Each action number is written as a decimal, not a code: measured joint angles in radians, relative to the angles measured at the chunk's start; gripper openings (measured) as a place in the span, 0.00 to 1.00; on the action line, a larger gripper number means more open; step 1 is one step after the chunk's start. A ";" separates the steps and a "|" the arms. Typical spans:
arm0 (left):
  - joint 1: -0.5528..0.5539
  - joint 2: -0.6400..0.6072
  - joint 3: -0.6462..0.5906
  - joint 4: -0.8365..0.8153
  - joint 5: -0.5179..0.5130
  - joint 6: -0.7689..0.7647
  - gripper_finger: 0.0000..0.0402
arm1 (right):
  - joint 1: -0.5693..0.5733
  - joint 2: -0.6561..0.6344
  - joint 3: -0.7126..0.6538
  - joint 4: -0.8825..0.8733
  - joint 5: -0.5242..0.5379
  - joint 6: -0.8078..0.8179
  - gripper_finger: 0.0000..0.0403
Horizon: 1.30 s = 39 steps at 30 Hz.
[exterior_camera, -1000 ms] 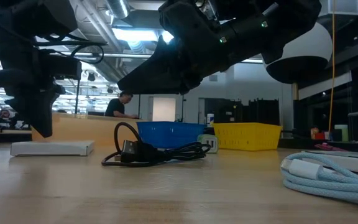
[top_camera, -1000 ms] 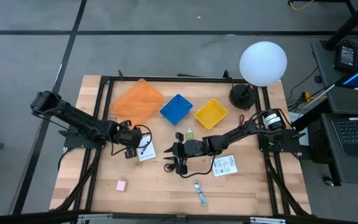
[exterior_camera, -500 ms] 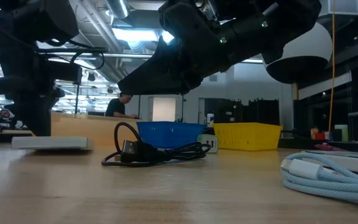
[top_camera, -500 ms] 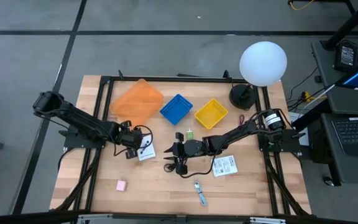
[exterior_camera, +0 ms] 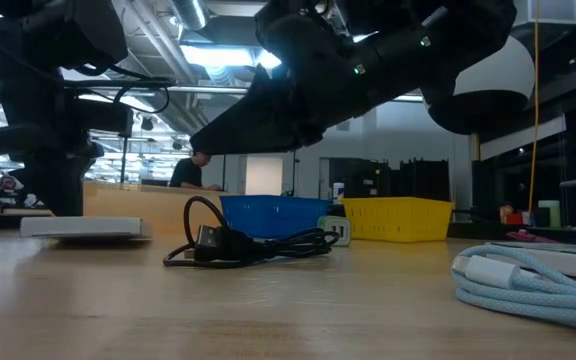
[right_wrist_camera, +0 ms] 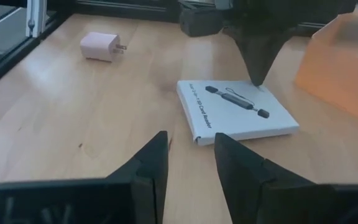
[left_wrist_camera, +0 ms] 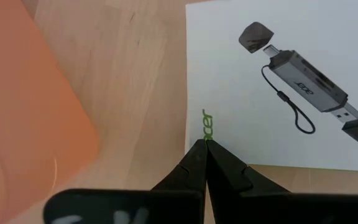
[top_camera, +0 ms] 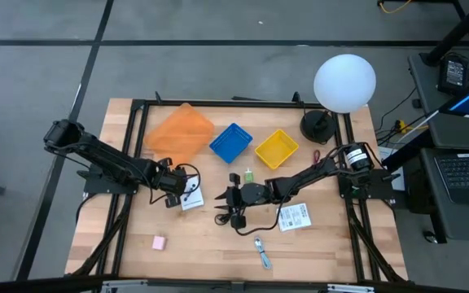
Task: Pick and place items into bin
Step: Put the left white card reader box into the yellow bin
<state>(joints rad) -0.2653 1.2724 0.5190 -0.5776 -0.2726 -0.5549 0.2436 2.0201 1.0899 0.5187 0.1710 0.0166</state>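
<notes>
A white box printed with a card reader [top_camera: 191, 198] lies flat on the table; it also shows in the left wrist view [left_wrist_camera: 284, 81], the right wrist view [right_wrist_camera: 238, 111] and the low view [exterior_camera: 86, 228]. My left gripper [top_camera: 175, 192] is shut, with its tips on the box's left edge. A black coiled cable [top_camera: 226, 214] lies at mid-table and shows in the low view [exterior_camera: 248, 245]. My right gripper [top_camera: 233, 198] is open and empty and hovers over the cable, pointing left [right_wrist_camera: 188, 149]. A pink block [top_camera: 159, 242] lies near the front left and shows in the right wrist view [right_wrist_camera: 98, 46]. My left gripper presses its shut fingertips [left_wrist_camera: 205, 146] down on the white box's top, right at its edge by the green logo [left_wrist_camera: 207, 124]. The fingers come from above, pointing down [right_wrist_camera: 258, 74]. The box lies on the table.
Orange [top_camera: 181, 133], blue [top_camera: 231, 142] and yellow [top_camera: 276, 149] bins stand along the far side. A green piece [top_camera: 249, 175], a white printed packet [top_camera: 294, 216], a light-blue cable [top_camera: 262, 252] and a red cord [top_camera: 317, 155] lie around. A white globe lamp [top_camera: 344, 81] stands far right.
My left gripper has gone down only very slightly at the white box's edge. In the low view the box now shows slightly higher than before; whether it has slid or tipped I cannot tell.
</notes>
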 joint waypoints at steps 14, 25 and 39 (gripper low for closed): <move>0.000 0.001 -0.002 0.030 0.001 -0.018 0.00 | 0.009 0.183 0.410 -0.511 0.057 -0.140 0.28; 0.000 0.002 -0.002 0.036 0.002 -0.017 0.00 | 0.051 0.232 0.575 -0.695 0.150 -0.225 0.28; 0.000 0.002 -0.002 0.036 0.002 -0.017 0.00 | 0.052 0.237 0.600 -0.695 0.218 -0.174 0.33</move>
<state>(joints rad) -0.2649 1.2739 0.5167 -0.5415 -0.2701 -0.5720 0.2955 2.2571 1.6898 -0.1760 0.3894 -0.1570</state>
